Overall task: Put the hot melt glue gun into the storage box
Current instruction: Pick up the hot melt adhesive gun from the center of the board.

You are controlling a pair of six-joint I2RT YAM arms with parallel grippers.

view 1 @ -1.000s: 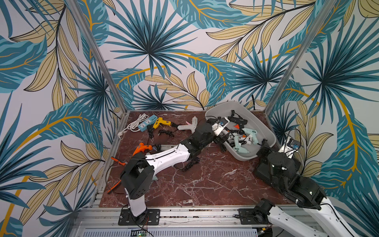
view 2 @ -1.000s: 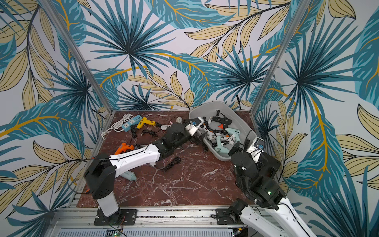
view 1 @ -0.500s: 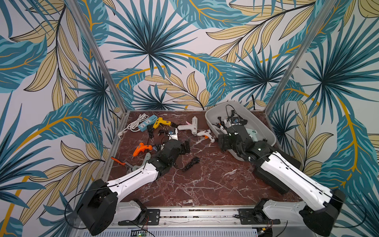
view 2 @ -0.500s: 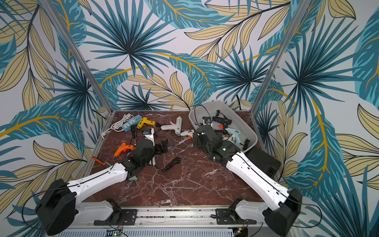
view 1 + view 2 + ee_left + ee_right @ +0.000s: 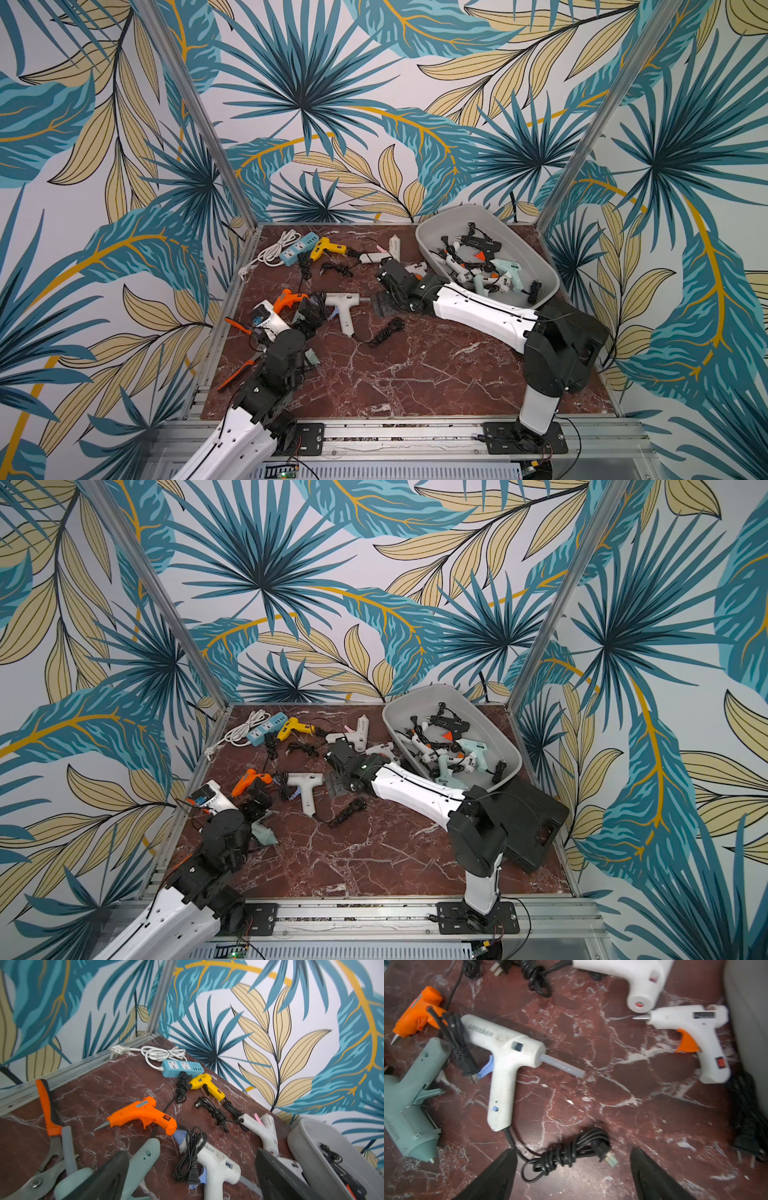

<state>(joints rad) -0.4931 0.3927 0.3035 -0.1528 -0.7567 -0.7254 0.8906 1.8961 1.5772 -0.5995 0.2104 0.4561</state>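
Note:
The light grey storage box (image 5: 428,243) (image 5: 392,725) stands at the back right and holds several glue guns. More glue guns lie on the marble: yellow (image 5: 328,248), orange (image 5: 286,299) (image 5: 141,1113), large white (image 5: 343,307) (image 5: 506,1051), small white with an orange trigger (image 5: 691,1022), and mint (image 5: 141,1159) (image 5: 406,1093). My left gripper (image 5: 309,316) (image 5: 191,1178) is open at the left, well above the table by the mint and large white guns. My right gripper (image 5: 384,307) (image 5: 573,1150) is open mid-table above a black cord bundle (image 5: 566,1153), holding nothing.
A blue power strip (image 5: 297,249) with a white cable lies at the back left. Orange-handled pliers (image 5: 49,1109) lie by the left rail. A flat black case (image 5: 532,825) sits at the right under my right arm. Loose black cords (image 5: 214,1113) lie between the guns.
My left arm has pulled back from the storage box to the left front. My right arm has unfolded from the right side and reached out over the middle of the table.

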